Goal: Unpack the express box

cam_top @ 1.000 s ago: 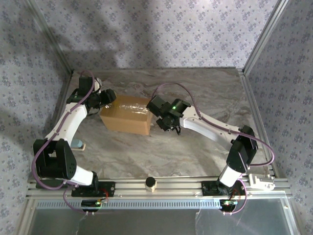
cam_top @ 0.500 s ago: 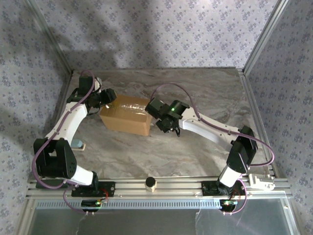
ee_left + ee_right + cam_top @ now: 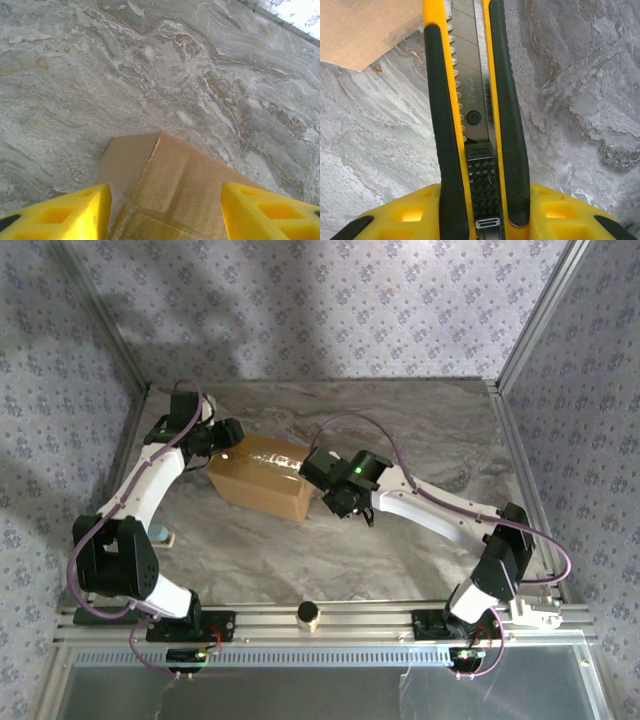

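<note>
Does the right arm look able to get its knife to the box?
Probably yes: the utility knife in the right fingers hangs just beside the express box, nothing between them.

The knife runs off the top edge of the right wrist view, its blade tip cut away, and its rear end is buried between the yellow fingers clamping it. The box there is one corner, cropped at top and left. In the left wrist view the box runs off the bottom edge; whether the parted left fingers touch it cannot be told. From above, a small blue-and-tan object lies partly under the left arm, too small to name.
</note>
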You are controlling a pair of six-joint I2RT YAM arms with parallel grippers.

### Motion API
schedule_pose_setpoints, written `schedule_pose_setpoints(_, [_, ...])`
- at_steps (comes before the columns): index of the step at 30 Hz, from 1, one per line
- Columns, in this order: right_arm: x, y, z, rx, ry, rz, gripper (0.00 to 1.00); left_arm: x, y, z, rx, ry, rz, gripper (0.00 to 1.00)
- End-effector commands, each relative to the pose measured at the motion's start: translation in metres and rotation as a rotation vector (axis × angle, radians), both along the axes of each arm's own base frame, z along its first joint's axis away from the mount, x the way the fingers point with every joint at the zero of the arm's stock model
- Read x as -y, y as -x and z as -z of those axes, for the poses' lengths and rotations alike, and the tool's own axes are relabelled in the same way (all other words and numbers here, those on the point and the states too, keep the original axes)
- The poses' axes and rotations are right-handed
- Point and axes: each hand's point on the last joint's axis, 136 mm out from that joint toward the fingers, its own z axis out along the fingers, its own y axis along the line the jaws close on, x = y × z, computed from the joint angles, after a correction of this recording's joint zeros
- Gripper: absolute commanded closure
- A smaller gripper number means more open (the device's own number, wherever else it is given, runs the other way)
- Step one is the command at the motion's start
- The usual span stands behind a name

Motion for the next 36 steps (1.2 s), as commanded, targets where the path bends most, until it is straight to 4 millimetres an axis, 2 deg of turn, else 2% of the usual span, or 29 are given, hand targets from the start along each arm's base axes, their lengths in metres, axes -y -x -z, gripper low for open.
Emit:
schedule_pose_setpoints(1, [0.006,0.005,-0.008,0.025,-0.019,0.028,1.0,0.005,-0.009,-0.023,0.048,-0.009,0.023,0.4])
schedule_pose_setpoints(10, [0.012,0.011,-0.009,0.038,-0.011,0.045,1.0,-0.005,-0.004,-0.033,0.052,-0.05,-0.009,0.4])
schedule_pose_setpoints(17, [0.009,0.023,-0.014,0.042,-0.023,0.033,1.0,-0.006,0.012,-0.046,0.061,-0.041,-0.018,0.4])
schedule_pose_setpoints(24, [0.003,0.037,-0.01,0.034,-0.003,0.024,1.0,-0.004,0.024,-0.039,0.041,-0.048,-0.012,0.4])
schedule_pose_setpoints(36, [-0.002,0.043,0.001,0.007,0.04,0.013,1.0,0.002,0.026,-0.022,0.001,-0.052,0.004,0.4])
